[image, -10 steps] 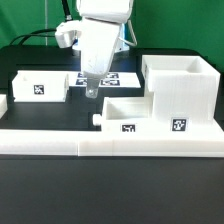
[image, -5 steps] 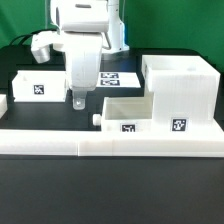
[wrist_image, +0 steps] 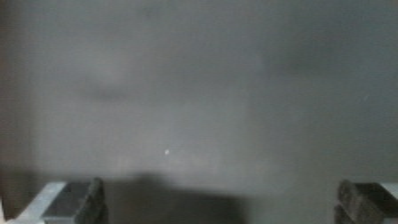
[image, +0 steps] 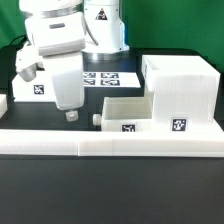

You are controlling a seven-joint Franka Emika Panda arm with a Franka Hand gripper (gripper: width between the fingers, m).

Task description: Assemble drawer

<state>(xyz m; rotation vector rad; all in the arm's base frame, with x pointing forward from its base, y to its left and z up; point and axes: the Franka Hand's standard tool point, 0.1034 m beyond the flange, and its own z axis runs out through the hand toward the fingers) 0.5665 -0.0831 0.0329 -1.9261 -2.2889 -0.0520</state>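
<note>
The large cubic casing [image: 180,92] stands at the exterior view's right, with a tag on its front. One small tray [image: 124,111] sits against its left side, a small knob on its left end. The second tray [image: 30,86] stands at the left, partly hidden behind my arm. My gripper [image: 70,113] hangs low over the black table between the two trays, touching neither. In the wrist view my gripper [wrist_image: 217,205] is open and empty: the fingertips [wrist_image: 68,200] stand wide apart over a blurred grey surface.
The long low white border wall [image: 110,143] runs across the front. The marker board [image: 108,76] lies flat at the back, behind my arm. A white piece [image: 3,106] shows at the left edge.
My arm has swung from above the marker board toward the exterior view's left and front, and lower, now covering part of the left tray. The drawer parts have not moved.
</note>
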